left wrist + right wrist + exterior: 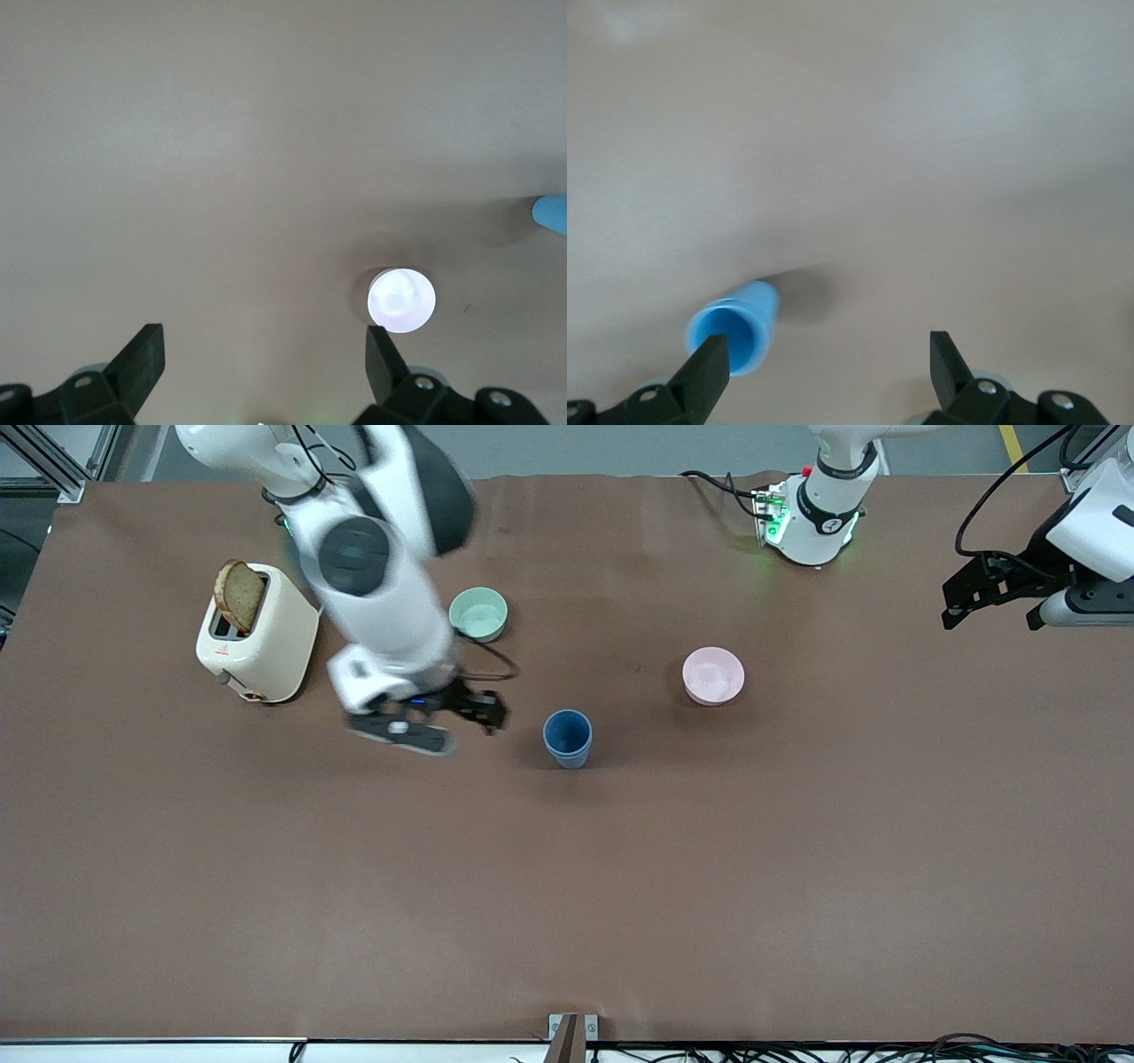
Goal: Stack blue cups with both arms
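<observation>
Front and wrist views, stacking of the blue cups. The blue cups (567,737) stand upright on the brown bench (620,886) as what appears to be one nested stack, since only a single tumbler outline shows; they sit nearer the front camera than the pink bowl (713,676) and the green bowl (478,614). The right end effector (483,713), fingers spread and holding nothing, moves high over the bench just beside the stack, toward the right arm's end. The left end effector (992,607), also spread and empty, waits over the left arm's end of the bench. A toaster (257,633) with a bread slice stands toward the right arm's end. Judged step: clearing away after release. To do it well, the right arm should rise straight up before swinging aside, keeping its fingers wide so neither brushes the rim and tips the stack.
</observation>
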